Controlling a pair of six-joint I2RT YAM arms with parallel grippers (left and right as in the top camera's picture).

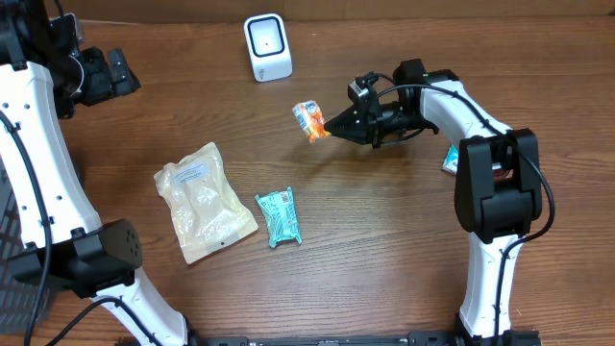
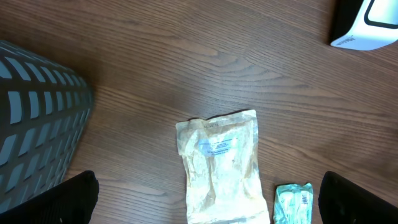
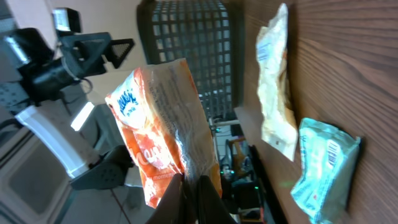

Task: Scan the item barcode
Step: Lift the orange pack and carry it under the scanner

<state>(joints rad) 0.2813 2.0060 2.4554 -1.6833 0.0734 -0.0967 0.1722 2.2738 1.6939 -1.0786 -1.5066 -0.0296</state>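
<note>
My right gripper is clenched on one edge of the small orange crinkly snack packet, which is at 5 o'clock from the white boxy scanner, near it but not touching. My left gripper is spread wide with nothing in it, far off at 9 o'clock of the scanner. A pale plastic pouch and a small teal wrapper lie at about 7 o'clock of the packet.

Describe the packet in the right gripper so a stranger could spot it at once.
Start at the white scanner at the far edge of the table. Just right of it and nearer, the right gripper pinches a small orange snack packet by its edge. It is the only orange item; the teal packet and cream pouch lie flat.
</note>
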